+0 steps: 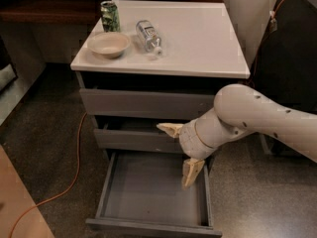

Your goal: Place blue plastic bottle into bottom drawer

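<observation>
The blue plastic bottle (148, 35) lies on its side on the white cabinet top (198, 38), cap toward the front, between the bowl and the bare middle. The bottom drawer (148, 190) is pulled out and its grey inside holds nothing. My gripper (181, 151) hangs in front of the middle drawer, over the right back part of the open bottom drawer. Its two tan fingers are spread apart and hold nothing. It is well below and to the right of the bottle.
A beige bowl (109, 43) and a green patterned can (110, 16) stand at the left of the top. The middle drawer (133, 139) is slightly ajar. An orange cable (74, 157) runs over the floor on the left. Dark equipment (292, 58) stands to the right.
</observation>
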Robot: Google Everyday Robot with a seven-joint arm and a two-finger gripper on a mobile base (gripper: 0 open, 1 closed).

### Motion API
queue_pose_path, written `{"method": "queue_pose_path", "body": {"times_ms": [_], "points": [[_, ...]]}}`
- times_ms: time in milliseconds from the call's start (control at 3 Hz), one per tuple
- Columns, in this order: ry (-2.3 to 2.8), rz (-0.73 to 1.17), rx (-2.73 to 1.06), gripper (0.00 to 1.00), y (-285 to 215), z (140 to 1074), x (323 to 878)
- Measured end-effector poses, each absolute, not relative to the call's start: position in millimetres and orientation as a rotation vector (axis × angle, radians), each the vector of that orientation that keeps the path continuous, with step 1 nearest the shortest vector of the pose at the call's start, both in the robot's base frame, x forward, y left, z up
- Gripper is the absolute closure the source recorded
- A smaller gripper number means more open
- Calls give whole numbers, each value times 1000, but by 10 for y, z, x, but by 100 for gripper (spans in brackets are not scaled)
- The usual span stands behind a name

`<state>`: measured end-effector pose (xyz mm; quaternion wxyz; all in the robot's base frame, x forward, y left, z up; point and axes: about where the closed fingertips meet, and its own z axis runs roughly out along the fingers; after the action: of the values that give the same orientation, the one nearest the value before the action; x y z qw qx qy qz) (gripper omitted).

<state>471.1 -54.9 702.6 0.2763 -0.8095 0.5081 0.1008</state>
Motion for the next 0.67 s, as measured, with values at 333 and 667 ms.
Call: {"method": "queue_pose_path", "body": {"times_ms": [333,667], "points": [[1419,245,-2095,0,-538,7189,4780],[1477,215,-2022,0,-499,7517,4863]]}}
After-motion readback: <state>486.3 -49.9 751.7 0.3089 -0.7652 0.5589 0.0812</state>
